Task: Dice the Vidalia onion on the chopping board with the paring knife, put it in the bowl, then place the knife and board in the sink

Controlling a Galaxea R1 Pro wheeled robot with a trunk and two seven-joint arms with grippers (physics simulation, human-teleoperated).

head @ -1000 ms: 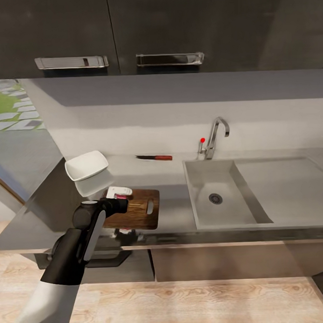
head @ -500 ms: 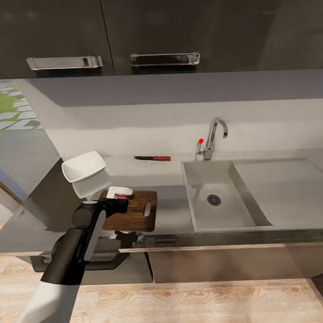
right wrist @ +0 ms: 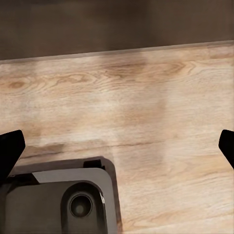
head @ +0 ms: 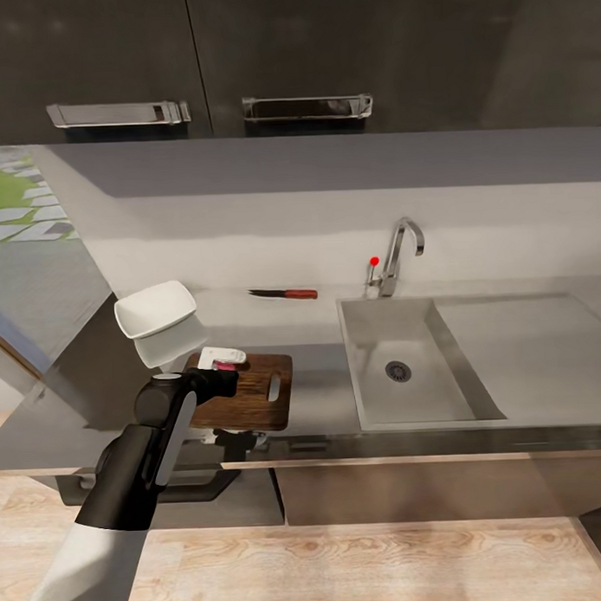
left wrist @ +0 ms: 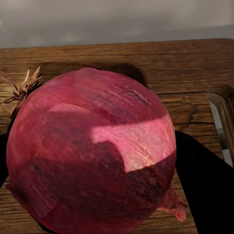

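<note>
1. The Vidalia onion (left wrist: pixel 92 156) is a deep pinkish-red round bulb with fine streaks in its papery skin, a dry root tuft at one end, and a bright patch of light across it.
2. It sits over the brown chopping board (head: pixel 256 390), on the countertop (head: pixel 321 395) left of the sink (head: pixel 406 357).
3. The left fingers (left wrist: pixel 207 180) close on the onion from both sides.
4. The right fingers (right wrist: pixel 9 151) are spread wide, holding nothing, above the pale wood floor (right wrist: pixel 146 112).

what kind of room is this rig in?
Most likely a kitchen: a rectangular grey metal sink with a bent chrome tap, glossy dark wall cabinets, and a brown wooden chopping board on the grey countertop.
</note>
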